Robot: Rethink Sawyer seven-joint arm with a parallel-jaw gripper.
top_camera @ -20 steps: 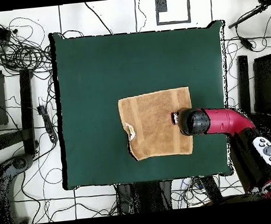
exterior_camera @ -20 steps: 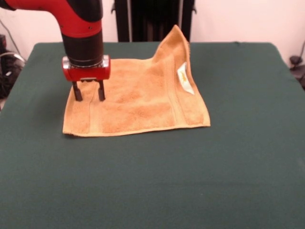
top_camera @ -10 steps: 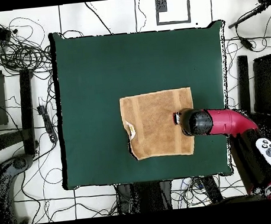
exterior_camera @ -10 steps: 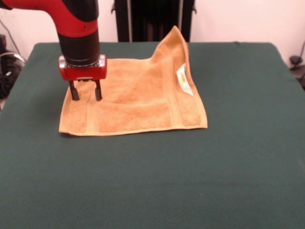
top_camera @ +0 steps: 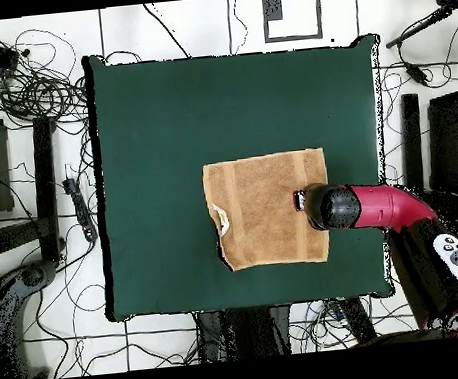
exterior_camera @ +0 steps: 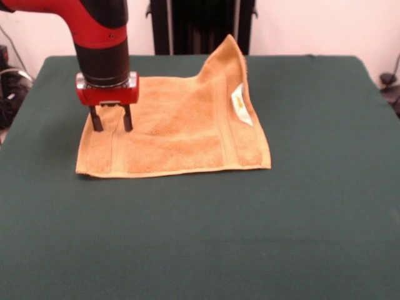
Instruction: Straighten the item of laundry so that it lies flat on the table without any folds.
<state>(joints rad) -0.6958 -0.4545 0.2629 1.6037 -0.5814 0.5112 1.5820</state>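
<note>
Towel (exterior_camera: 175, 128) on table (exterior_camera: 206, 231), a bit toward the robot's side of centre; overhead puts towel (top_camera: 267, 210) right of centre on table (top_camera: 166, 123), nearer the bottom edge.

Mostly flat. One corner not: far corner on the front view's right stands up in a peak, folded inward, border band running up it. White label (exterior_camera: 240, 104) on that raised flap, facing the camera (overhead: label (top_camera: 219, 218) at the towel's left edge, where the outline looks notched).

Near edge straight and lying down, both near corners flat. Border bands visible along left and right sides in front view.

Gripper (exterior_camera: 110, 118) over the towel's left part in front view, about midway along the left side. Pointing straight down. Fingers (exterior_camera: 96, 119) fully open, bare towel showing between them, nothing pinched. Tips at or touching the cloth surface; cannot tell if pressing.

Overhead: arm comes in from the lower right, wrist covering the towel's right edge; gripper (top_camera: 297, 200) barely peeks out from under it, fingers not readable there.

Cables and stands on the floor round the table.
</note>
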